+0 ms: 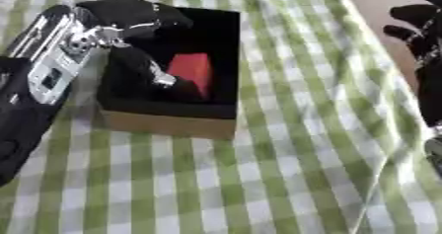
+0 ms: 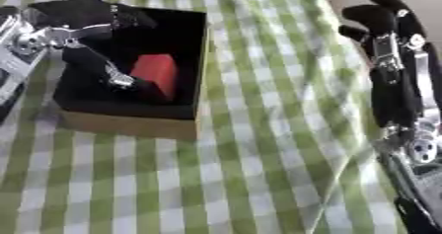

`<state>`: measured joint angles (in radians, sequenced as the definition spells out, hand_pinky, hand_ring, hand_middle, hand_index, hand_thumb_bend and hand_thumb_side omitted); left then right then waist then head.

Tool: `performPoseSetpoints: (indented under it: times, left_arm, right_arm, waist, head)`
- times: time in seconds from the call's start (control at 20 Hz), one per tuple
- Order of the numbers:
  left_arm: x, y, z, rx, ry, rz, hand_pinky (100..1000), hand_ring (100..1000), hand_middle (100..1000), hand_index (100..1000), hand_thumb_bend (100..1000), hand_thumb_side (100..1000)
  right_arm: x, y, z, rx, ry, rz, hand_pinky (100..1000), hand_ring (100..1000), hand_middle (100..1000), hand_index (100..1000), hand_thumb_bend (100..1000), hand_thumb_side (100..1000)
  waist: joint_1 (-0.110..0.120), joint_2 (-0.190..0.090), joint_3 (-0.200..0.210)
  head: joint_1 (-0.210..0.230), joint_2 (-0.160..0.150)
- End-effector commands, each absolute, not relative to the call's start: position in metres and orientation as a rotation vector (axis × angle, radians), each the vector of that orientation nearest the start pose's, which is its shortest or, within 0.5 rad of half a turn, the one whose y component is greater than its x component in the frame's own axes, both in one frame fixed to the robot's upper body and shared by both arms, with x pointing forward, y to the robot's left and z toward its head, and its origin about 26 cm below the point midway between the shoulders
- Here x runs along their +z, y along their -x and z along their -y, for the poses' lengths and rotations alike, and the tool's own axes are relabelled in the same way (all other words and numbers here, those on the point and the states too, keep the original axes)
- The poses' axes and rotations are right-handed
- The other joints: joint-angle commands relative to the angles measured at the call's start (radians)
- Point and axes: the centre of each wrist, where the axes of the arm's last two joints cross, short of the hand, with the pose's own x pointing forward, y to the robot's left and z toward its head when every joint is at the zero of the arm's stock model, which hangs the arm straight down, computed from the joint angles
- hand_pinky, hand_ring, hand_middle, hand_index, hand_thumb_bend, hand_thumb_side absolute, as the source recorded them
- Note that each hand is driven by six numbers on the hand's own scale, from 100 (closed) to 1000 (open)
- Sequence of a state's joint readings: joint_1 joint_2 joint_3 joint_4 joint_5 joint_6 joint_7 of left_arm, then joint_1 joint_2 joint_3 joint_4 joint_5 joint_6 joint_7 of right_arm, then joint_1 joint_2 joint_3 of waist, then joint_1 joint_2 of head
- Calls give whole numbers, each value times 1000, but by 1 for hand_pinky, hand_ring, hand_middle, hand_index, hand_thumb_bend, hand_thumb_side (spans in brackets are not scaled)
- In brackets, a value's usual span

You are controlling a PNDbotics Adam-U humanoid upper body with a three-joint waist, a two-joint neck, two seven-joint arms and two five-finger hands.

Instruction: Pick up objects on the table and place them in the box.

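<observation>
- Nearest the camera lies the green-and-white checked tablecloth (image 1: pixel 285 169), rumpled in soft folds toward the right and bare of loose objects in its front half.
- At the right edge the robot's right hand (image 2: pixel 393 45) rests idle above the cloth, fingers straight and pointing left, holding nothing.
- Farther back stands the square cardboard box with a black lining (image 1: pixel 168 124), its tan front wall facing the camera.
- The black-and-silver left hand (image 1: pixel 142 55) reaches in from the left and down into the box, its fingers curving beside the red block-shaped object (image 1: pixel 192 70).
- The red object is inside the box, toward the middle of the black interior; whether it sits on the bottom or hangs in the fingers cannot be told, and neither can whether the hand grips it or has let go.
- Judged from this, the step in hand is the release into the box. To do it well, the fingers should spread fully before the hand rises, and the lift should go straight up so the arm clears the left wall without dragging the box across the cloth.
- The cloth's wrinkles could let the box slide, so a slow withdrawal looks wise.
- Beyond the table's far edge only dark, indistinct shapes show; a pale floor lies at upper right.
</observation>
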<state>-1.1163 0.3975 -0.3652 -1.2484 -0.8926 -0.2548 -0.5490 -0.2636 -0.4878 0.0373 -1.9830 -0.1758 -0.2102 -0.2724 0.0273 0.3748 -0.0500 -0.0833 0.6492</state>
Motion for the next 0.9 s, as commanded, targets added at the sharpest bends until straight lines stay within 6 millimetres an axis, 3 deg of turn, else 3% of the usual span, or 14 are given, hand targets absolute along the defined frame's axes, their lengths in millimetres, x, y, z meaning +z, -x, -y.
performPoseSetpoints:
  times: [0.05,0.25,0.45,0.5,0.55,0.65,0.75,0.9]
  left_arm:
    - [319,-438,-158,2394,1331,-2159,765,922,954,1000,1000,785]
    - [323,-437,-159,2273,1368,-2224,740,888,906,1000,981,734]
    - [338,-425,-162,2025,1385,-2420,730,819,826,958,719,759]
    - [344,-419,-164,1922,1384,-2506,732,810,818,952,692,765]
    - [350,-412,-166,1813,1373,-2596,732,784,796,937,614,769]
    - [361,-395,-172,1589,1345,-2761,729,769,784,931,594,760]
    - [370,-372,-181,1336,1324,-2888,717,733,758,921,482,790]
    - [374,-336,-193,1039,1321,-2966,712,696,711,933,453,812]
  right_arm:
    - [205,-295,281,163,159,2463,781,825,675,881,100,711]
    - [204,-294,280,160,157,2459,781,825,675,881,100,711]
    - [203,-294,281,158,162,2455,781,824,675,881,100,712]
    - [204,-294,281,157,164,2457,781,824,676,880,100,712]
    - [204,-294,282,157,167,2459,780,824,676,880,100,714]
    - [205,-294,284,156,175,2465,780,823,676,880,100,715]
    - [207,-294,286,153,183,2477,779,822,677,879,100,718]
    - [210,-294,288,143,190,2495,778,821,678,878,100,720]
  waist:
    - [7,-18,-2]
    - [5,-22,-5]
    - [3,-26,-1]
    - [3,-26,1]
    - [3,-27,4]
    - [2,-28,12]
    - [0,-27,21]
    - [-5,-26,33]
  head:
    - [1,8]
    - [4,4]
    - [4,7]
    - [3,8]
    - [1,9]
    - [-1,11]
    - [-4,11]
    - [-8,6]
